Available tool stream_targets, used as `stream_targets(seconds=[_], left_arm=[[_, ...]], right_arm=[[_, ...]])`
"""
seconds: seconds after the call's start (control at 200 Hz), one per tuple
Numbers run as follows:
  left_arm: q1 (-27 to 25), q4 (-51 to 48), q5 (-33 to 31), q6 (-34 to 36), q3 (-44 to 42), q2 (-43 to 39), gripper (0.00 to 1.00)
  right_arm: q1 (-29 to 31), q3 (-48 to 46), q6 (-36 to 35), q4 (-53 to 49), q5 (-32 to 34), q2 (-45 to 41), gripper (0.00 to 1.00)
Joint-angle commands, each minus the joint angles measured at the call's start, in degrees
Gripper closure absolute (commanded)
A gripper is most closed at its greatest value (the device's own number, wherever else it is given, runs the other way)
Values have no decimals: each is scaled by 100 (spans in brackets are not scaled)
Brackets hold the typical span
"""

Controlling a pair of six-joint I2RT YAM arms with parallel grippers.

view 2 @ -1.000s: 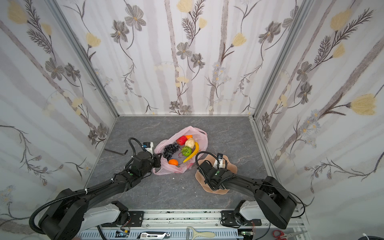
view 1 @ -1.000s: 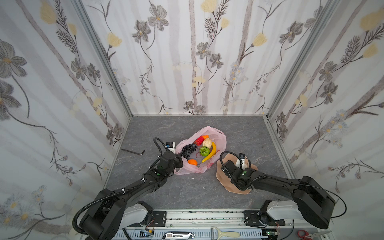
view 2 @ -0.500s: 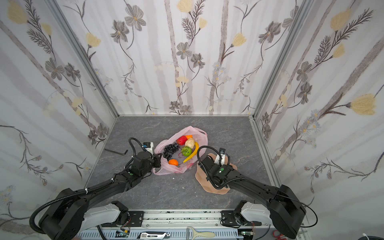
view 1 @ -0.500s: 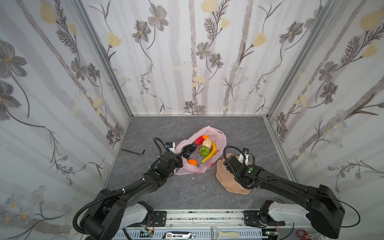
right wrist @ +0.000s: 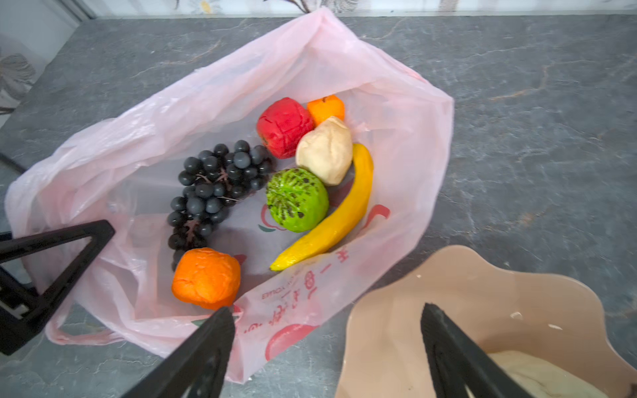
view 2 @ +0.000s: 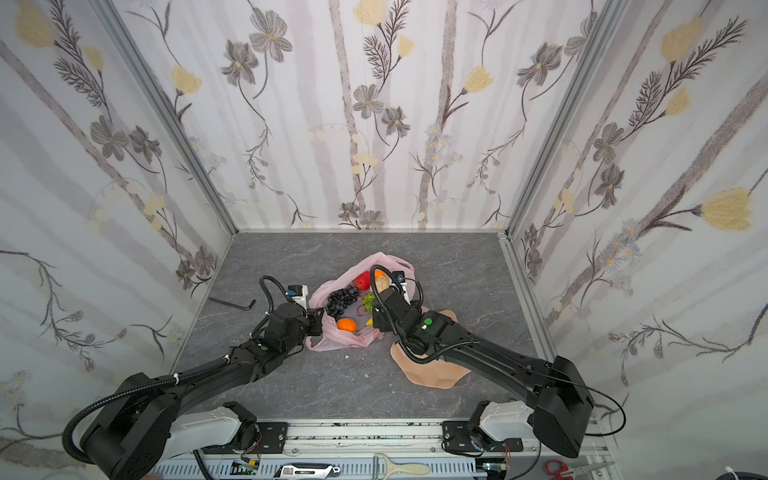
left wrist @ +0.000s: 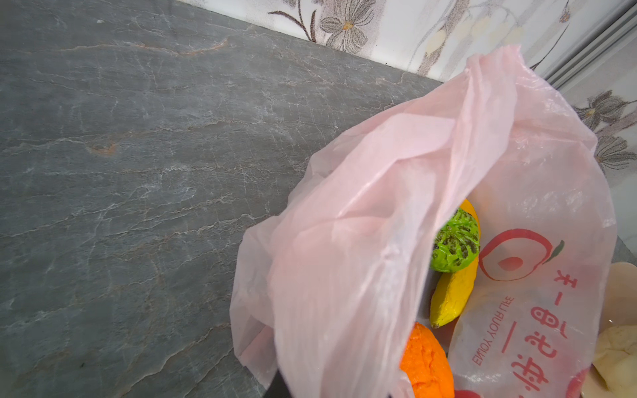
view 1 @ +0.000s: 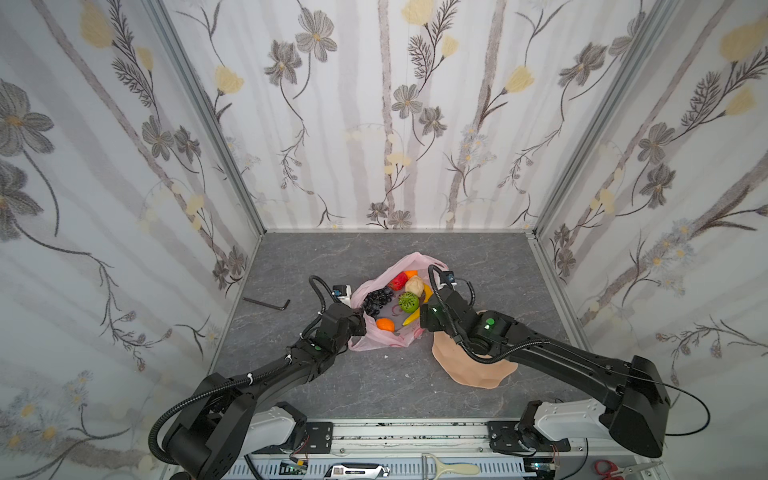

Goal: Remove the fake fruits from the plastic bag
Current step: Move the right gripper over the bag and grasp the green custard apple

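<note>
A: Where's the bag?
B: Thin translucent pink plastic bag (view 1: 419, 259) w/ red print lies mid-surface, a bit to the far side, on the dark grey stone-look surface (view 1: 374, 382). Its mouth is spread open.
A: Fruit inside?
B: Seven, clearest from the right wrist cam. Red apple (right wrist: 284, 127) & small orange (right wrist: 326, 107) sit at the far end. Beige lumpy fruit (right wrist: 324, 150) is tucked btwn the apple and the far tip of the yellow banana (right wrist: 337, 217). Bumpy green fruit (right wrist: 297, 200) is in the ctr, against the banana. Dark purple grape bunch (right wrist: 217, 189) is left of it. Bigger orange (right wrist: 206, 277) is at the near end, touching the grapes.
A: Anything out of the bag?
B: One more beige lump (right wrist: 537, 375) sits in the peach wavy-edged dish (view 1: 478, 370), just beside the bag's near-right edge.
A: Grippers?
B: The left gripper (view 1: 358, 325) is narrow, nipped on the bag's left rim, w/ the film pulled up there. The right gripper (right wrist: 326, 310) is wide w/ nothing btwn its fingers. It hangs at the bag's near-right edge, one finger over the bag, the other over the dish.
A: Anything else?
B: Black L-shaped hex key (view 1: 266, 302) on the surface at the left, well apart from the bag.
</note>
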Motion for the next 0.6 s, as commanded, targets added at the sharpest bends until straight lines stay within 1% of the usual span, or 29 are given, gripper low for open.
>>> stream_targets(seconds=[0.0,0.025,0.1,0.145,0.22,0.355,0.47,0.595], left_arm=[[-15,180,-136,83,15,-25,81],[-15,187,-147,91,10,-17,81],[-9,185,-149,92,34,20,81],[-16,187,-138,92,49,46,81],[-23,187,-130,100,57,66,81],[-30,187,-132,117,54,36,81],[-30,183,-131,118,45,-3,80],[-27,183,-79,102,54,5,80]], right_arm=[[17,284,-409,383,-489,402,16],[16,375,-470,400,-547,676,17],[18,593,-646,448,-719,1054,18],[10,765,-784,453,-902,1339,21],[0,1138,-841,175,-885,1800,22],[-86,1762,-880,-339,-511,2551,19],[-157,1965,-918,-470,-86,2895,14],[-229,2185,-1000,-533,39,3195,11]])
